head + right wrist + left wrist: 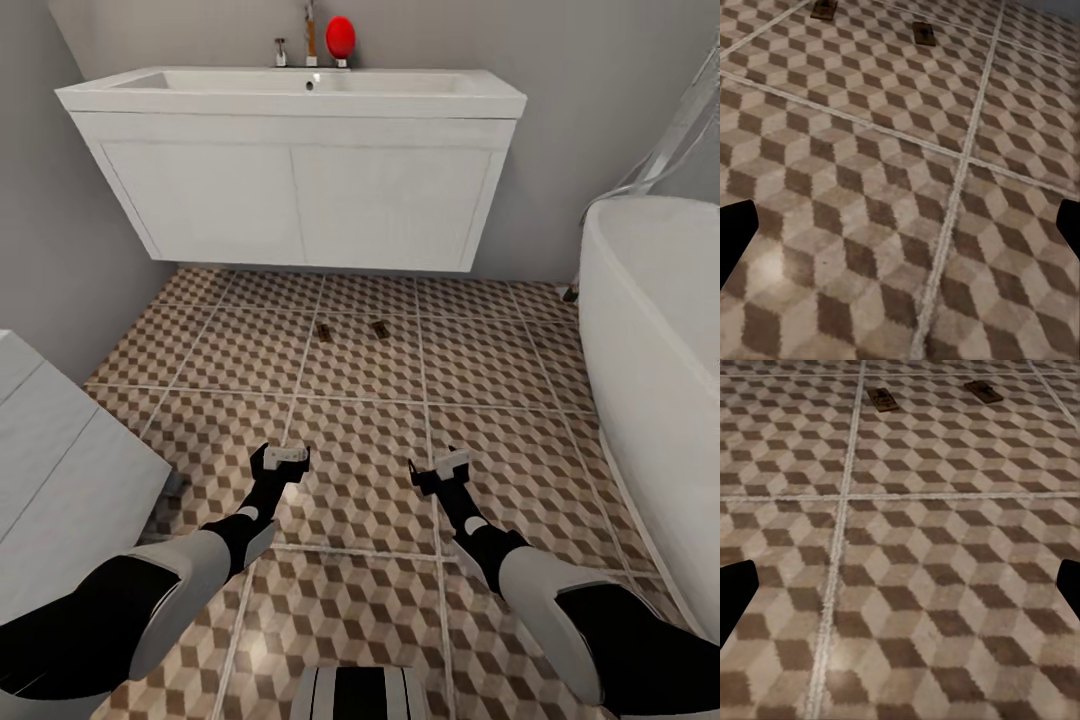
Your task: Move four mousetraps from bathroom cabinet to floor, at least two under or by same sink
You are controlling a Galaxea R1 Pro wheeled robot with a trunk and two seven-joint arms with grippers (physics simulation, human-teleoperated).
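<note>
Two mousetraps lie flat on the bathroom floor [360,480] in front of the bathroom sink [300,100]: one mousetrap [325,329] to the left, the other mousetrap [380,327] just right of it. The left wrist view shows the same pair, one mousetrap [882,399] and another mousetrap [983,391]; the right wrist view shows one mousetrap [823,9] and a second mousetrap [923,33]. My left gripper [283,455] and right gripper [445,463] hover low over the tiles, well short of the traps, both open and empty. The cabinet is in view under the sink.
A white bathtub [655,330] fills the right side, with a hose on the wall above it. A white boxy unit [60,470] stands at the left. A red object [340,37] and a chrome tap [311,35] sit on the sink's back edge.
</note>
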